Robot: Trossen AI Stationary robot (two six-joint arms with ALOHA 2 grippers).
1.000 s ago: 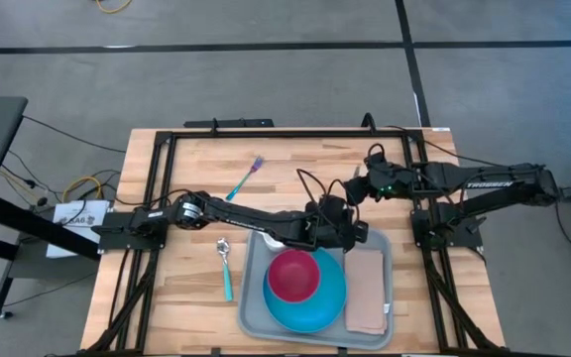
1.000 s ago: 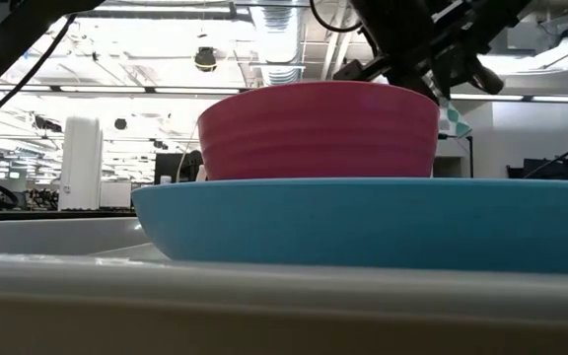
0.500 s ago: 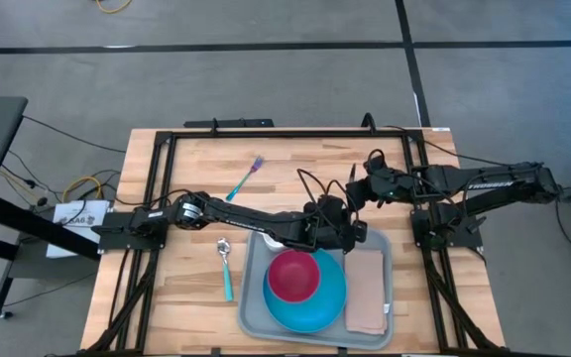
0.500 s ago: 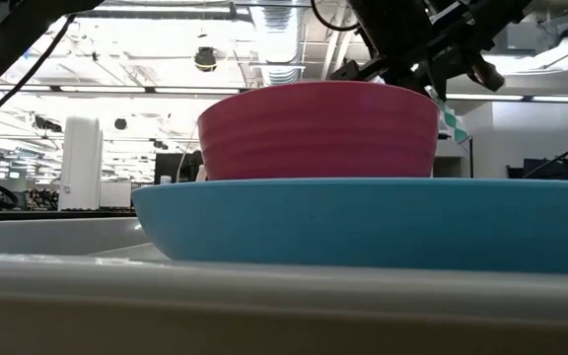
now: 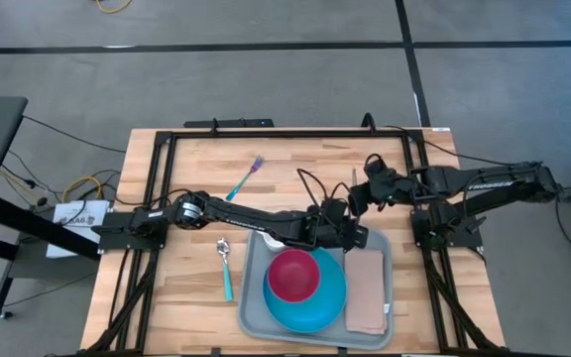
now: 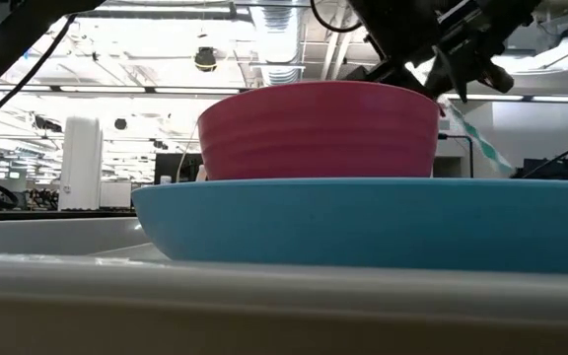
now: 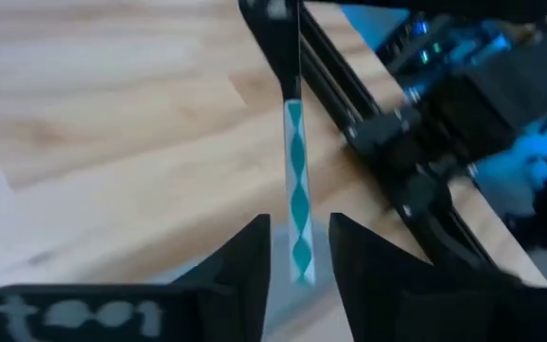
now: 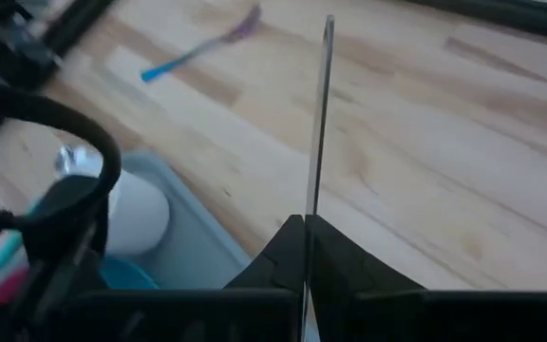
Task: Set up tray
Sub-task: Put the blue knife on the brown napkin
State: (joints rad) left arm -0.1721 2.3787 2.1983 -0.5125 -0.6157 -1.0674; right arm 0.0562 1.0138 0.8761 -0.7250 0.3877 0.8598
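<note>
The light-grey tray (image 5: 253,297) lies at the table's near middle. It carries a blue plate (image 5: 327,302) with a red bowl (image 5: 293,275), a brown napkin (image 5: 367,290) and a white cup (image 5: 272,239). My right gripper (image 5: 358,195) is shut on a knife above the tray's far edge. The knife's thin blade (image 8: 320,114) points toward the far edge. Its teal-and-white patterned handle (image 7: 296,171) slants down between the fingers of my left gripper (image 7: 298,228). My left gripper is open, and the handle shows a gap on both sides. My right gripper (image 8: 307,226) pinches the knife between its two fingers at about where blade and handle meet (image 7: 292,103). The blade sticks out past the fingertips, seen edge-on. The handle (image 6: 476,133) hangs slanting below the gripper. The knife is lifted clear of table and tray.
A spoon with a teal handle (image 5: 225,270) lies on the wood left of the tray. A blue fork with a purple head (image 5: 247,178) lies toward the far left. The black frame rails (image 5: 266,132) run along the table's edges. Bare wood shows between fork and tray.
My right gripper has drawn slightly toward the table's right edge, taking the knife along. In the low view, more of the patterned handle now shows, slanting lower to the right. My left gripper has opened a little at the tray's far rim.
</note>
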